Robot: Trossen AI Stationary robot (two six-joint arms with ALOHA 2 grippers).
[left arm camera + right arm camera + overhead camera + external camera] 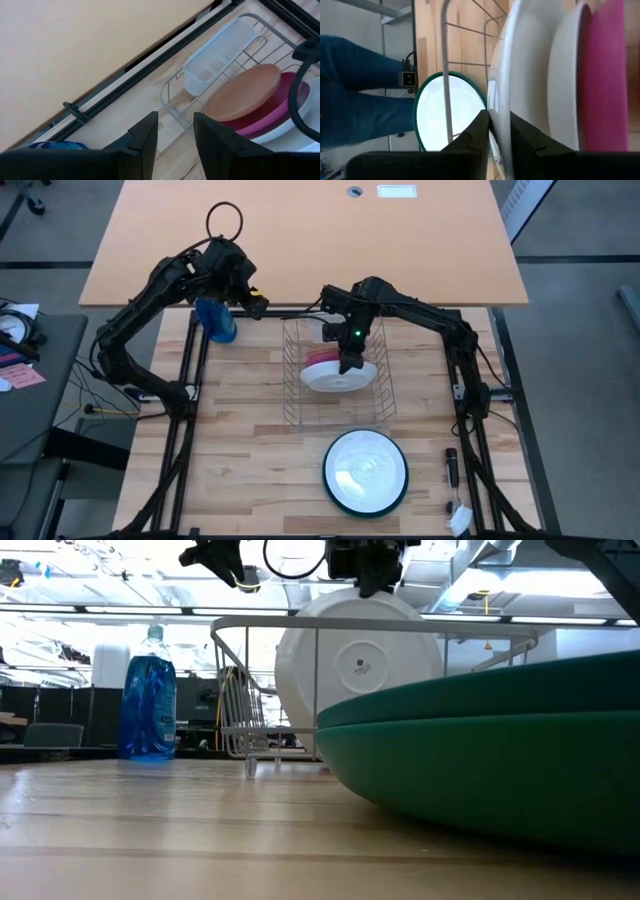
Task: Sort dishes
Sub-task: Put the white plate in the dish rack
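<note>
White plate (340, 377) stands on edge in the wire rack (300, 412) mid-table, front of the row w/ pink plate (280, 107) & orange plate (245, 90) behind it. Right pincer (498, 131) is clenched on its top rim, fingers either side. Left pincer (176, 135) hangs released near the blue bottle (218, 320), waiting. Green-rimmed plate (365, 470) lies flat on the table (250, 460) nearer the front. Risk: thin rim grip, so the plate may tip or slip btw. the wires, or knock its neighbour if let go off-slot.
</note>
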